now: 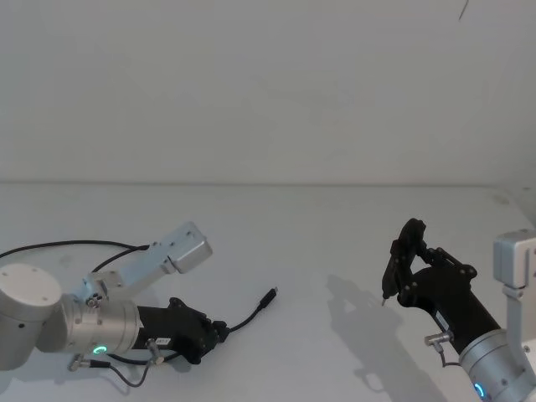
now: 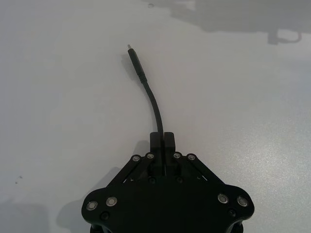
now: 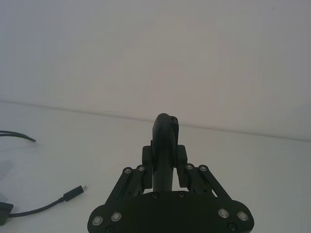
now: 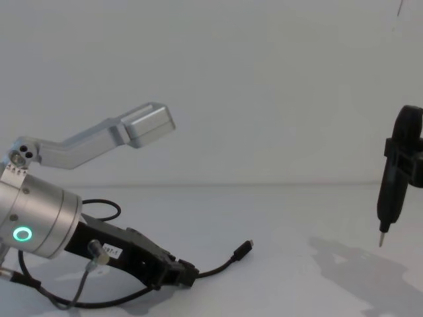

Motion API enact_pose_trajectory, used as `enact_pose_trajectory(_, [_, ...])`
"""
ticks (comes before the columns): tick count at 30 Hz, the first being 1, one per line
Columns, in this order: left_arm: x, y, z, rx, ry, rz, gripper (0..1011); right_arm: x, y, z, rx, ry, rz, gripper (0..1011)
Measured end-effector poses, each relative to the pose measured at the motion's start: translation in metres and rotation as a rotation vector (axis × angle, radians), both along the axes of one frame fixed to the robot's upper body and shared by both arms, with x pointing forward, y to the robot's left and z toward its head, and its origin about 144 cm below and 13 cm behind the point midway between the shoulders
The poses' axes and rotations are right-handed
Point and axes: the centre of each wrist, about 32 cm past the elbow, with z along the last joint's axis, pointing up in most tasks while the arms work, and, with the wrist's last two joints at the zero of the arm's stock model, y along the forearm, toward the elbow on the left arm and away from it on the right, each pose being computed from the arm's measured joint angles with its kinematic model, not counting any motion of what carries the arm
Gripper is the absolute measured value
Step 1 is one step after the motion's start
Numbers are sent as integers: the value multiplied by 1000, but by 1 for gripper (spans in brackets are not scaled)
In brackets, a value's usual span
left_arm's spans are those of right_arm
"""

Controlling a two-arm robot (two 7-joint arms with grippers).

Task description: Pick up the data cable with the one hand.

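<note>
A: Where do we have the cable (image 1: pixel 249 317) now?

B: At the near left. Our left gripper (image 2: pixel 163 140) lies low over the bench (image 1: pixel 318 226), and its jaws are closed flat on the cable. The free part bends away to the right and far side. The plug (image 2: pixel 135 60) at its end points toward the middle of the bench. We cannot tell if the plug touches the bench.

A: So the step in hand is the lift?

B: We think so. We should hold the jaws tight and rise straight up, slowly, because the cord is thin and can slide out. The free end will swing, so no quick turns.

A: And what is around us?

B: A grey wire (image 4: pixel 79 290) with a metal connector hangs at our left wrist, just beside the cable, and we must not confuse them. Our right gripper (image 3: pixel 165 156) is raised at the right, well apart, with its jaws closed on a black pen tool (image 4: pixel 390 191), tip down. The way up looks free.
</note>
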Motion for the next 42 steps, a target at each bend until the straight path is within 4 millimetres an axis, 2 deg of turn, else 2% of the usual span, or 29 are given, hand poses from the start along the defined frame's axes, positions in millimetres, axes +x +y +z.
enact_pose_trajectory(12, [2,-1,1,-29,-8,-25,40,1,-2,3,4,-16,9,279])
enact_pose_trajectory(30, [8,-14,22,-109,-71,-136,40,10,-16,21,60,-73,85,279])
enact_pose_trajectory(42, [8,-19,28,-115,-85,-159,40,22,-19,29,85,-71,158,279])
